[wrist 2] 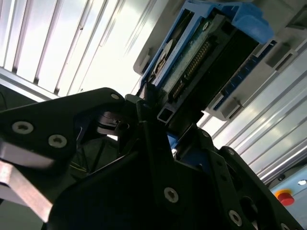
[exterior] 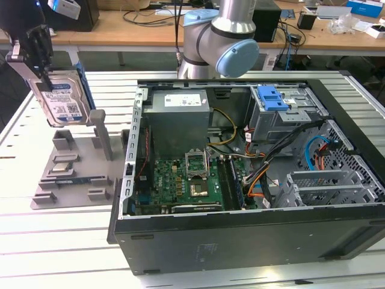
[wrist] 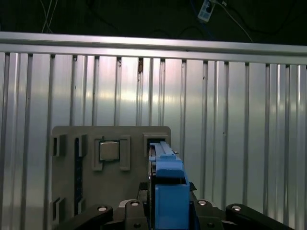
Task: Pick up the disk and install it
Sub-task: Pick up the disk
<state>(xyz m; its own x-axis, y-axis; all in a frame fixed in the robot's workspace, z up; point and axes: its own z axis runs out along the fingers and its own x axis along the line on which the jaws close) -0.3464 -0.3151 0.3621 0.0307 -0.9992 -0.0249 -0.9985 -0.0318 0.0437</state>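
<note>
The disk [exterior: 60,99], silver-grey with a white label and blue side rails, stands on edge and slightly tilted at the exterior view's left. My gripper [exterior: 37,65] is shut on its upper edge. Its lower edge sits just above the slotted posts of the grey fixture tray [exterior: 66,174]. In the second wrist view the disk [wrist 2: 201,52] shows its green circuit board and blue rails between my black fingers [wrist 2: 148,120]. In the first wrist view the disk [wrist: 168,187] shows its blue rail rising out of the gripper [wrist: 168,213], over the fixture tray [wrist: 67,132].
An open computer case [exterior: 240,241] lies at the centre and right of the exterior view, with the power supply [exterior: 180,114], the motherboard [exterior: 186,180] and a drive cage topped by a blue bracket [exterior: 274,97]. The arm's base [exterior: 216,42] stands behind it. The ribbed metal table [exterior: 54,241] extends around.
</note>
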